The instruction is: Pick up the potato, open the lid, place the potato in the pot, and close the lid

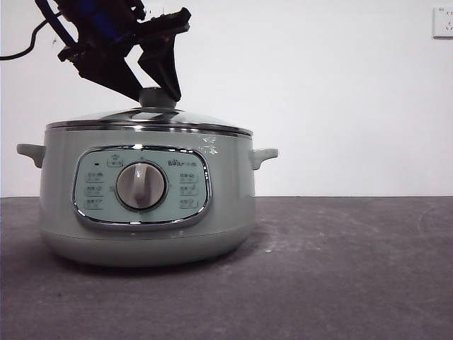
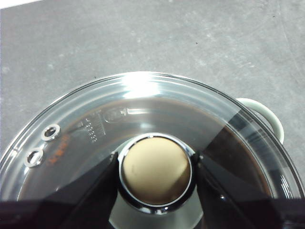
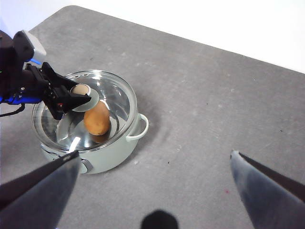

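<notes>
The sage-green pot point(image 1: 56, 212) stands on the dark table, its grey dial point(image 1: 141, 185) facing the front view. The glass lid point(image 1: 106, 117) sits on its rim. My left gripper point(image 1: 157, 96) comes down from above, jaws against both sides of the lid's knob point(image 2: 155, 169). The orange-brown potato point(image 3: 97, 119) lies inside the pot, seen through the glass in the right wrist view. My right gripper point(image 3: 155, 154) is open and empty, high above the table and off to one side of the pot point(image 3: 107, 157).
One side handle of the pot point(image 2: 267, 114) sticks out beyond the lid's rim. The grey table point(image 3: 214, 105) stretches out beside the pot. A white wall with a socket point(image 1: 442, 21) stands behind.
</notes>
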Action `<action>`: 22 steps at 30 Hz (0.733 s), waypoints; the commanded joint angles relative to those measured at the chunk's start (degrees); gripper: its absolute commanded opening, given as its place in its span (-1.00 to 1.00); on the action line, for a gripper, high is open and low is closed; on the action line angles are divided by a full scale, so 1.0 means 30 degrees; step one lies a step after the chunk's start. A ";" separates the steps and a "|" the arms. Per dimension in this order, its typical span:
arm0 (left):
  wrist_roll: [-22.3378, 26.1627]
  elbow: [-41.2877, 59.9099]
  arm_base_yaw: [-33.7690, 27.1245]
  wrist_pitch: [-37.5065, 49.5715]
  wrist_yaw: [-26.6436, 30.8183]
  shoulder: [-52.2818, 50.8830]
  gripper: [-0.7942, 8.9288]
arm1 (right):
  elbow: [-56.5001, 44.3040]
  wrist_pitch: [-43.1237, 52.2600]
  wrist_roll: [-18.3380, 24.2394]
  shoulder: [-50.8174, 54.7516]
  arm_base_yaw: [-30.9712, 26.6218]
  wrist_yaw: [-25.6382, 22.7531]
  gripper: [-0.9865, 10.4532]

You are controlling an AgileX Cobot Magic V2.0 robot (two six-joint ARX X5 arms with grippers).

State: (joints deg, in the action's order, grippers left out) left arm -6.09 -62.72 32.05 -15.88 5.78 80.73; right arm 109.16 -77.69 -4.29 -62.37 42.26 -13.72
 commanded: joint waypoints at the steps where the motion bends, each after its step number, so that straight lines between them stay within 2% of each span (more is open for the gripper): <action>1: 0.0393 -0.0109 0.0080 -0.0044 0.0036 0.0495 -0.85 | 0.0036 -0.0226 -0.0211 0.0044 0.0000 -0.0051 0.10; 7: 0.0393 -0.0109 0.0080 -0.1158 0.0036 0.0532 -0.79 | 0.0036 -0.0226 -0.0277 0.0044 0.0007 -0.0044 0.10; 8: 0.0393 -0.0109 0.0073 -0.1158 0.0036 0.0532 -0.66 | 0.0036 -0.0226 -0.0277 0.0044 0.0000 -0.0036 0.10; 9: 0.0401 -0.0109 0.0044 -0.1129 0.0044 0.0532 -0.44 | 0.0036 -0.0226 -0.0291 0.0044 0.0007 -0.0036 0.10; 12: 0.0393 -0.0117 0.0000 -0.0867 0.0051 0.0408 -0.03 | 0.0036 -0.0226 -0.0452 -0.0022 0.0007 -0.0036 0.10; 22: 0.0386 -0.0124 0.0488 -0.0430 -0.0015 -0.3162 0.00 | 0.0029 -0.0226 -0.0423 -0.0437 0.0007 -0.0073 0.10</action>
State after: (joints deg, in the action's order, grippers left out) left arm -5.58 -63.35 33.10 -17.82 5.82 72.75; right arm 109.16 -77.71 -4.97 -63.83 42.26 -13.72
